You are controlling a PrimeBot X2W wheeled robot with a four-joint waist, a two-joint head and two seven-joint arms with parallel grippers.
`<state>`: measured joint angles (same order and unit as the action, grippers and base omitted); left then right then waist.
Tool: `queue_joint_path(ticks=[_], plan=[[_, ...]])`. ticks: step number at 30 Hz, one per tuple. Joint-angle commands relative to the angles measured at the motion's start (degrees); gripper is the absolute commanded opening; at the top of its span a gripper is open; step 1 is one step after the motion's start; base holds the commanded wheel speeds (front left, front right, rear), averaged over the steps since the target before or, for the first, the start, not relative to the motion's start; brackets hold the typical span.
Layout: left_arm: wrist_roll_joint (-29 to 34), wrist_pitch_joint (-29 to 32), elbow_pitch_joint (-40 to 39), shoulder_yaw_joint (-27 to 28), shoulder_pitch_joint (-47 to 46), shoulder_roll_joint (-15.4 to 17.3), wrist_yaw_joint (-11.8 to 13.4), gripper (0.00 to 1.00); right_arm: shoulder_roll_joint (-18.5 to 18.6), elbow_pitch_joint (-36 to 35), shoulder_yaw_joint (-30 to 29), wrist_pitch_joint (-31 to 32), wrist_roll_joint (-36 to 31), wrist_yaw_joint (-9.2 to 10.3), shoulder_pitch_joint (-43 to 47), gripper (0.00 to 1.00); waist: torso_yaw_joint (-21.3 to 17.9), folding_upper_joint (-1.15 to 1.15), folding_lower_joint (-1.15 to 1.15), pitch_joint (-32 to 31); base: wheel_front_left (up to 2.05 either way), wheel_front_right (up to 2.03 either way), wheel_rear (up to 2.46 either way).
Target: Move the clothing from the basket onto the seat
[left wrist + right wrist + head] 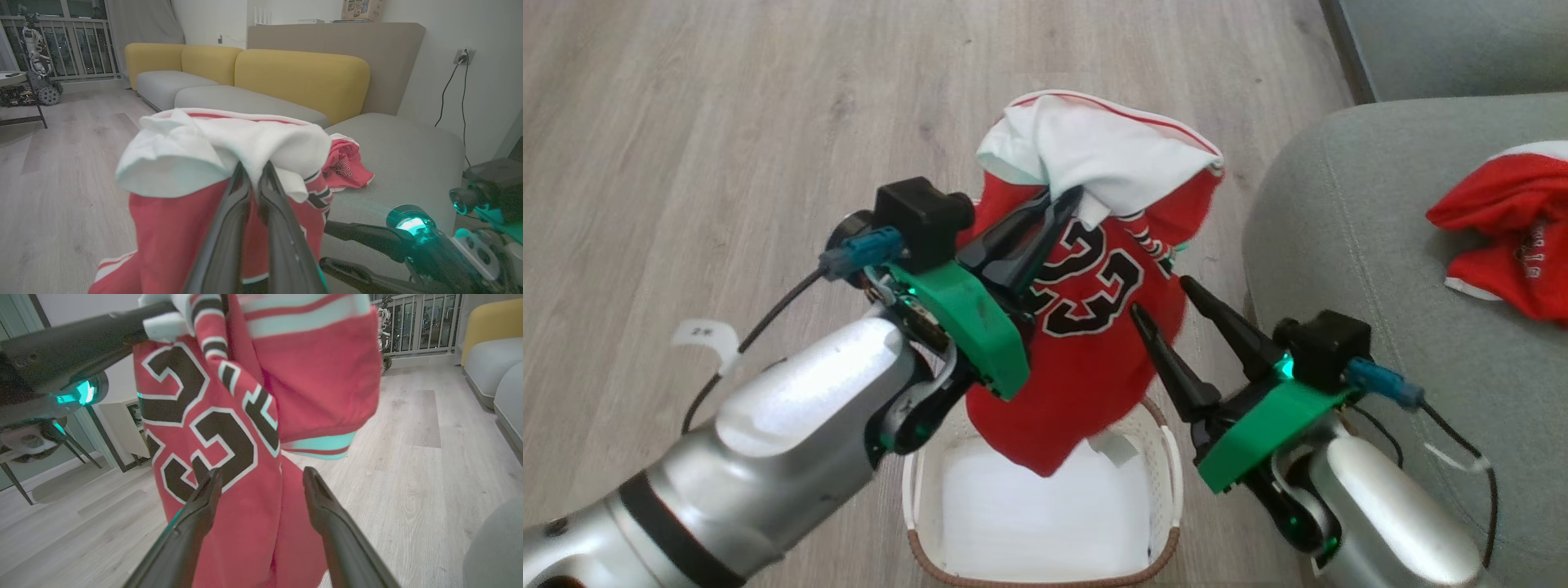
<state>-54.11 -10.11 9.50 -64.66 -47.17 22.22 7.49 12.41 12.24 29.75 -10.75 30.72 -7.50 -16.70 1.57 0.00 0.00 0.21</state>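
our left gripper [1068, 198] pinches the jersey [1086, 367] at its white fold, our right gripper [1159, 296] is open, and we judge the cloth soft, light, best held where it bunches.

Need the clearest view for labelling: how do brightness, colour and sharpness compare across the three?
Head view: bright and sharp, though the inside of the basket is washed out white. Left wrist view: dimmer, with the fingers of the left hand soft from closeness and straight lines leaning at the edges. Right wrist view: dim, with the white trim of the jersey tinted mint and the fingers of the right hand blurry.
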Motion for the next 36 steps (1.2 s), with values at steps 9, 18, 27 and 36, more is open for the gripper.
queue_joint_path(ticks=[9,18,27,36], plan=[[0.84,0.49,-0.73,0.46,-4.56,-2.09,-1.58,0.00,-0.56,6.18,9.10,-1.88,5.92,0.01,-9.56,1.00,3.61,0.00,0.00,-0.73,0.00,0.00,0.00],[0.61,0.94,0.13,-0.61,-4.39,-3.46,-2.09,0.00,-2.25,11.04,14.52,-3.54,9.07,0.01,-12.70,1.00,5.19,0.00,0.00,-1.17,0.00,0.00,0.00],[-0.06,0.92,1.09,-0.45,-3.70,-2.85,-1.75,0.00,-2.15,11.02,13.84,-4.21,9.82,0.01,-13.66,0.00,4.90,0.00,0.00,-0.98,0.00,0.00,0.00],[-0.61,-0.18,2.71,0.29,-2.16,-1.82,-0.42,0.00,-0.51,4.50,7.03,-4.24,6.44,0.01,-8.33,0.00,3.37,0.00,0.00,-0.74,0.00,0.00,0.00]])
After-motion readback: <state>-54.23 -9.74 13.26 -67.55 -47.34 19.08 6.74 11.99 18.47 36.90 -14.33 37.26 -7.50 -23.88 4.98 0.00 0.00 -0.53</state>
